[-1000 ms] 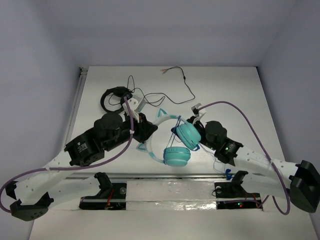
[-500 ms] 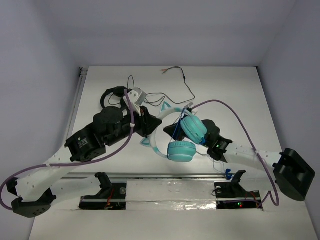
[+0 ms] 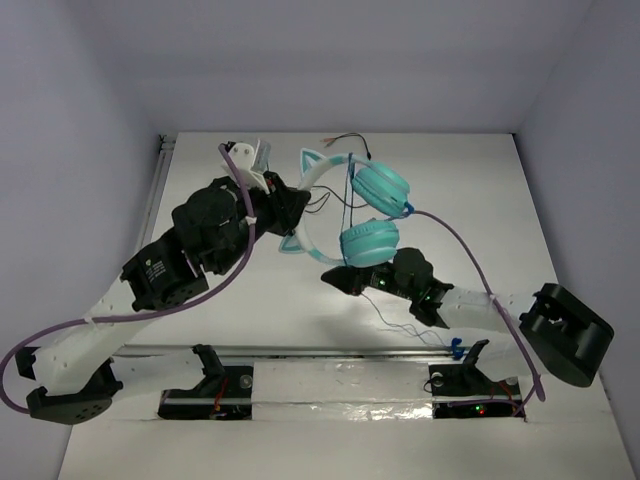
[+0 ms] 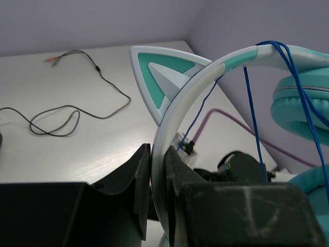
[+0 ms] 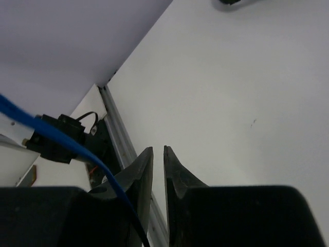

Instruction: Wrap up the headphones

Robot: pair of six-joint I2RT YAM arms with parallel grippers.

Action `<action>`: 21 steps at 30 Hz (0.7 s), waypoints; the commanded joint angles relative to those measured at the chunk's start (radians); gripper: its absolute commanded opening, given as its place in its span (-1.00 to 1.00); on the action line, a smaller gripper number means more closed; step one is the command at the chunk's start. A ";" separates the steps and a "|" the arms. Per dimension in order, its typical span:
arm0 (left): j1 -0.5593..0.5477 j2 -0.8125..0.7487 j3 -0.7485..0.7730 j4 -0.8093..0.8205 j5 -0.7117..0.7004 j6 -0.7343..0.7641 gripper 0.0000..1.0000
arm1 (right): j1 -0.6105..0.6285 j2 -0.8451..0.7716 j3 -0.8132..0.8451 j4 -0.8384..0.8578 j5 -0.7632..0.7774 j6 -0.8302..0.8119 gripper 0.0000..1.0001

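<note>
The headphones [image 3: 380, 186] hang in the air, teal ear cups one above the other, and also show in the left wrist view [image 4: 300, 108]. My left gripper [image 3: 287, 212] is shut on the pale headband [image 4: 172, 116] just below a cat ear [image 4: 164, 72]. The thin blue cable [image 3: 350, 215] runs in taut lines over the headband and cups, then down toward my right gripper [image 3: 334, 278], which is below the lower cup. In the right wrist view its jaws [image 5: 158, 150] are nearly together. The cable [image 5: 77, 146] crosses the left finger toward their base, and the pinch itself is hidden.
A black cable [image 3: 378, 178] with small plugs [image 3: 328, 141] lies on the table at the back, also seen in the left wrist view [image 4: 77, 110]. The black headphones are hidden behind my left arm. A metal rail [image 5: 117, 135] runs along the near table edge.
My left gripper has lifted the headphones and carried them toward the back. My right gripper has moved from beside the ear cups to below them, nearer the front.
</note>
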 commanded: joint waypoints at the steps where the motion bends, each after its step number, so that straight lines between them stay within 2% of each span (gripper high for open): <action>1: 0.008 0.032 0.078 0.106 -0.151 -0.006 -1.00 | 0.002 0.009 -0.044 0.144 -0.074 0.094 -0.60; 5: 0.049 0.062 0.064 0.151 -0.216 -0.009 -1.00 | 0.090 0.005 -0.069 0.122 -0.060 0.125 -0.65; 9: 0.135 0.113 0.053 0.157 -0.262 -0.026 -1.00 | 0.212 -0.044 -0.093 0.051 0.033 0.157 -0.71; 14: 0.221 0.159 -0.003 0.177 -0.318 -0.041 -1.00 | 0.298 -0.110 -0.131 -0.050 0.073 0.223 -0.95; 16: 0.239 0.178 -0.046 0.181 -0.381 -0.041 -1.00 | 0.327 -0.158 -0.135 -0.131 0.096 0.240 -1.00; 20: 0.264 0.190 -0.152 0.178 -0.414 -0.067 -1.00 | 0.413 -0.262 -0.098 -0.311 0.153 0.235 -1.00; 21: 0.264 0.187 -0.172 0.175 -0.418 -0.075 -1.00 | 0.414 -0.281 -0.081 -0.410 0.165 0.230 -1.00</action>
